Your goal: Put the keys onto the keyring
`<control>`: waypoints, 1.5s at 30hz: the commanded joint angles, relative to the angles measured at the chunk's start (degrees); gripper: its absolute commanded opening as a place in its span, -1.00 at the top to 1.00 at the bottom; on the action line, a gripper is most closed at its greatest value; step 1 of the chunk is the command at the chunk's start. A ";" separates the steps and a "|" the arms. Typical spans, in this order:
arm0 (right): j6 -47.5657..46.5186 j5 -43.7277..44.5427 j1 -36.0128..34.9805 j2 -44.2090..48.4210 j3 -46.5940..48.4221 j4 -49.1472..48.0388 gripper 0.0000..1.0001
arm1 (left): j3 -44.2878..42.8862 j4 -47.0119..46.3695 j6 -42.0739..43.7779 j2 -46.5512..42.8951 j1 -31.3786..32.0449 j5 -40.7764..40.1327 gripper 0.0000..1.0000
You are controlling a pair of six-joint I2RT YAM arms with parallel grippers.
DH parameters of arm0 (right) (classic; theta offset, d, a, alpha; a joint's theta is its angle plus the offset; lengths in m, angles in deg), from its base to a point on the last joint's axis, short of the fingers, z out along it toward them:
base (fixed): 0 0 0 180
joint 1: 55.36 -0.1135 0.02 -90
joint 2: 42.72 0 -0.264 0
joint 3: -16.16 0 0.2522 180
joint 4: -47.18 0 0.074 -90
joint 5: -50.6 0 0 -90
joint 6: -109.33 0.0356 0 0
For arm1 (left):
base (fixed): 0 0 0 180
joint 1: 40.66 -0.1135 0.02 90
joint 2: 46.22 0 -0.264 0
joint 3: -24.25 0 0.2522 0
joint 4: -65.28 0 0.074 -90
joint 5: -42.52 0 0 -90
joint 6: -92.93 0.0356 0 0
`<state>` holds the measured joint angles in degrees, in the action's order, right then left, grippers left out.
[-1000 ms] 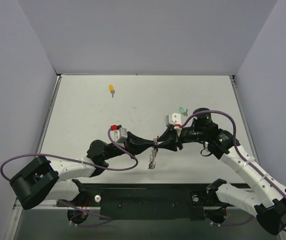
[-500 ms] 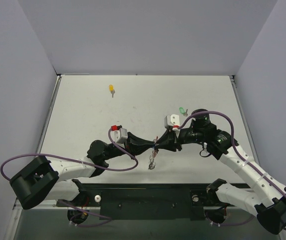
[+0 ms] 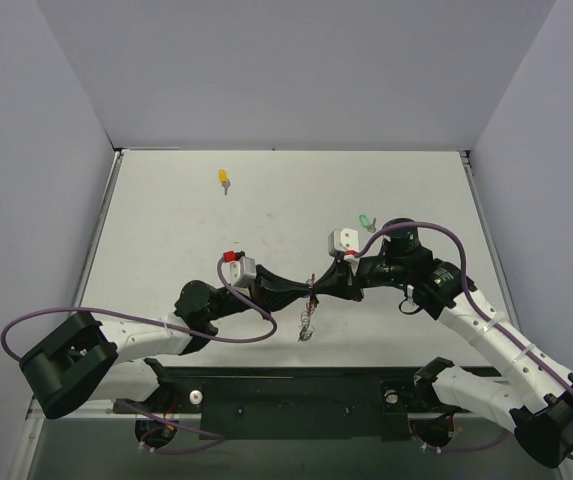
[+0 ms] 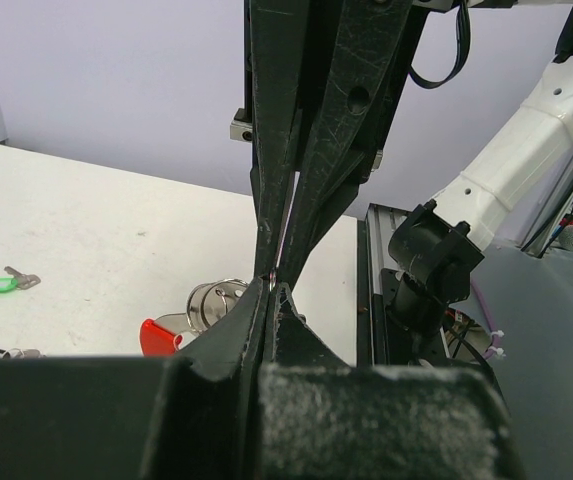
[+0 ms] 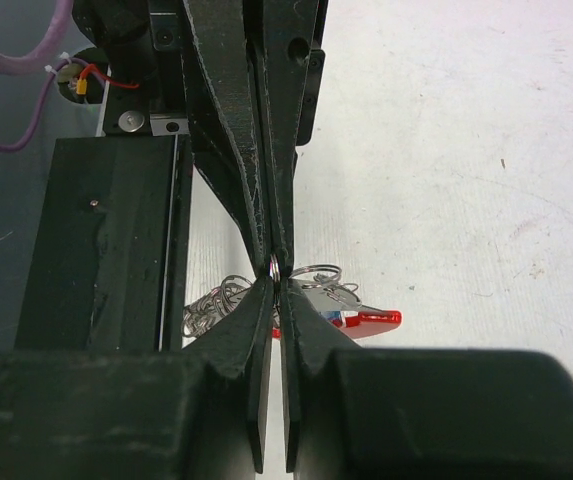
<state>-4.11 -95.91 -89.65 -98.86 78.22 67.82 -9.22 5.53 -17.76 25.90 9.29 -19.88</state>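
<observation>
- The table (image 3: pixel 166 230) carries the loose keys. Its middle is where the keyring (image 3: pixel 308 318) hangs, so read every place below from the keyring.
- Your left gripper (image 3: pixel 307 289) comes in from the left of the keyring's top. Its jaws are clenched on a thin silver bit of the ring.
- Your right gripper (image 3: pixel 322 284) meets it tip to tip from the right. It is clenched too, and it looks to pinch that same silver bit.
- Below the two tips the keyring dangles: small silver rings (image 4: pixel 216 298) and a red piece (image 4: pixel 161 335).
- The green key (image 3: pixel 365 220) lies on the table, beyond the keyring and to its right, well apart from it.
- The yellow key (image 3: pixel 225 179) lies farther off, beyond the keyring and to its left.
- Judging by this, you have at least those two keys left to thread. Whether any key is already on the keyring, I cannot tell.
</observation>
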 commanded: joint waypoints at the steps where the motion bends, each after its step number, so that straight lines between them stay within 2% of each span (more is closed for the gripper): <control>1: -0.20 -2.02 -0.87 -0.29 -0.48 -1.51 1.00 | -1.04 -18.07 -0.49 -0.66 0.06 -0.70 1.00; 11: -1.34 0.00 -0.96 0.15 1.36 3.66 1.00 | -0.42 -17.10 -0.84 -1.01 -0.12 -1.14 1.00; 13: -1.61 0.61 -0.96 0.24 1.80 5.25 1.00 | -0.16 -15.52 -0.50 -1.62 -0.03 -1.66 0.86; 16: -2.31 1.75 -0.96 0.15 2.24 6.92 1.00 | -0.16 -10.53 0.29 -3.38 -0.12 -1.49 0.44; 18: -3.19 2.54 -0.96 0.33 2.59 8.59 1.00 | -0.42 -6.49 1.44 -5.05 -0.12 -1.40 0.29; 23: -6.43 4.56 -0.96 0.15 3.91 14.12 1.00 | -1.74 3.89 5.03 -10.41 -0.47 -0.97 0.11; 25: -8.62 5.79 -0.96 0.07 4.79 17.19 1.00 | -3.22 9.95 7.22 -12.08 -0.38 0.35 0.07; 28: -14.15 7.99 -1.40 -0.46 7.42 24.38 1.00 | -6.39 23.80 10.92 -14.10 -0.38 1.76 0.03; 32: -20.92 12.12 -2.63 -1.43 10.85 32.74 1.00 | -10.44 35.27 16.19 -14.20 -0.21 2.64 -0.30; 36: -25.77 15.81 -3.42 -2.57 14.02 38.55 1.00 | -11.06 35.64 18.40 -12.71 0.58 3.43 -0.29; 37: -26.30 16.86 -3.51 -2.66 14.89 39.26 1.00 | -11.06 34.42 18.84 -12.35 1.11 3.61 -0.20; 40: -28.14 18.54 -3.69 -3.71 16.22 41.98 1.00 | -12.19 33.09 20.33 -8.93 2.95 3.61 -0.11; 45: -29.12 20.91 -3.86 -4.50 17.71 43.92 1.00 | -12.90 28.00 22.79 -3.84 7.51 1.06 -0.07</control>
<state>-30.36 -77.35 -92.97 -102.71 93.21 107.53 -19.29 38.14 1.26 19.49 13.80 -17.87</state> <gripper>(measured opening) 0.007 0.539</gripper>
